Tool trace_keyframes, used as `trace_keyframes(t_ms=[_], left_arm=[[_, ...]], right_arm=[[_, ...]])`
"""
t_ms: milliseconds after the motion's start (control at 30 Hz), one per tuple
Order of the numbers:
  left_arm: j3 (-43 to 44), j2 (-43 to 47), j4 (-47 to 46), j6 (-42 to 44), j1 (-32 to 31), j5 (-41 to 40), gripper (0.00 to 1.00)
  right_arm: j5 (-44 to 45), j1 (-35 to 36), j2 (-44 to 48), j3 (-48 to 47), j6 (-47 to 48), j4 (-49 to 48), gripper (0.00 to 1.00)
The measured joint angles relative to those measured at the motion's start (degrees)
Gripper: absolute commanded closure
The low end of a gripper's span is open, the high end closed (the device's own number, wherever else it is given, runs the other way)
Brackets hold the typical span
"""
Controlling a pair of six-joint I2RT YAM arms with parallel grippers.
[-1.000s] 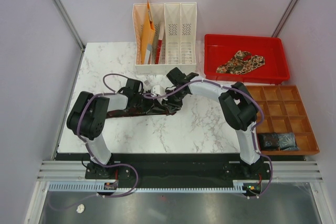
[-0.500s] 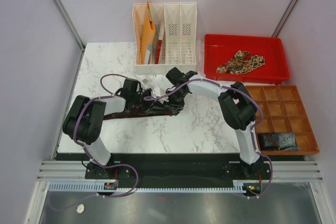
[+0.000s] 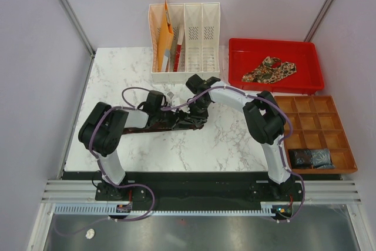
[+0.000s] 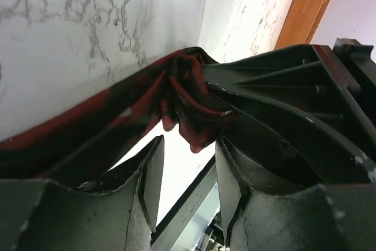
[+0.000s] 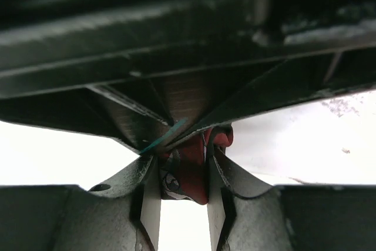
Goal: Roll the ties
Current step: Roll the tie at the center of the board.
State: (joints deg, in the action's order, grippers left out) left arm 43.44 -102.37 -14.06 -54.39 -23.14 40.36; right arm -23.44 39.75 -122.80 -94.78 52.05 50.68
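One maroon tie lay bunched where both grippers met. Its loose coil of folds was pinched between the fingers of the right gripper, and its flat tail ran back past the left gripper along the table. The left gripper's fingers stood apart with nothing between them, and the lowest fold hung just ahead of their tips.

We judged the coil the weak spot. It looked slack and uneven and was held by one pinch only, so a turn or pull by the right gripper could let folds slip out and the roll fall open. If the left gripper closed where it stood, it might catch only that hanging fold and drag the coil askew. The grippers also sat close enough to knock fingers. Well beyond the right gripper, the paisley tie waited in the tray.
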Motion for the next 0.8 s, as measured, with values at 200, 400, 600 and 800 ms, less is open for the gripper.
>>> trace_keyframes(t_ms=[200,400,600,800], left_arm=[[0.11,-2.05,-3.32,-2.51,-0.48,0.28,0.56],[-1.79,-2.49,-8.31,-5.51,-0.39,0.20,0.53],[-4.07,-2.49,-13.66,-8.07,-0.17,0.00,0.53],[-4.07,-3.26,-16.02,-9.22,-0.02,-0.15,0.54]], right_arm=[[0.90,-0.17,-0.04,-0.04,-0.37,0.66,1.00],[1.29,-0.39,-0.04,-0.07,-1.22,0.70,1.00],[1.29,-0.42,-0.04,-0.07,-1.79,0.57,1.00],[1.09,-0.66,-0.04,-0.07,-2.43,0.52,1.00]])
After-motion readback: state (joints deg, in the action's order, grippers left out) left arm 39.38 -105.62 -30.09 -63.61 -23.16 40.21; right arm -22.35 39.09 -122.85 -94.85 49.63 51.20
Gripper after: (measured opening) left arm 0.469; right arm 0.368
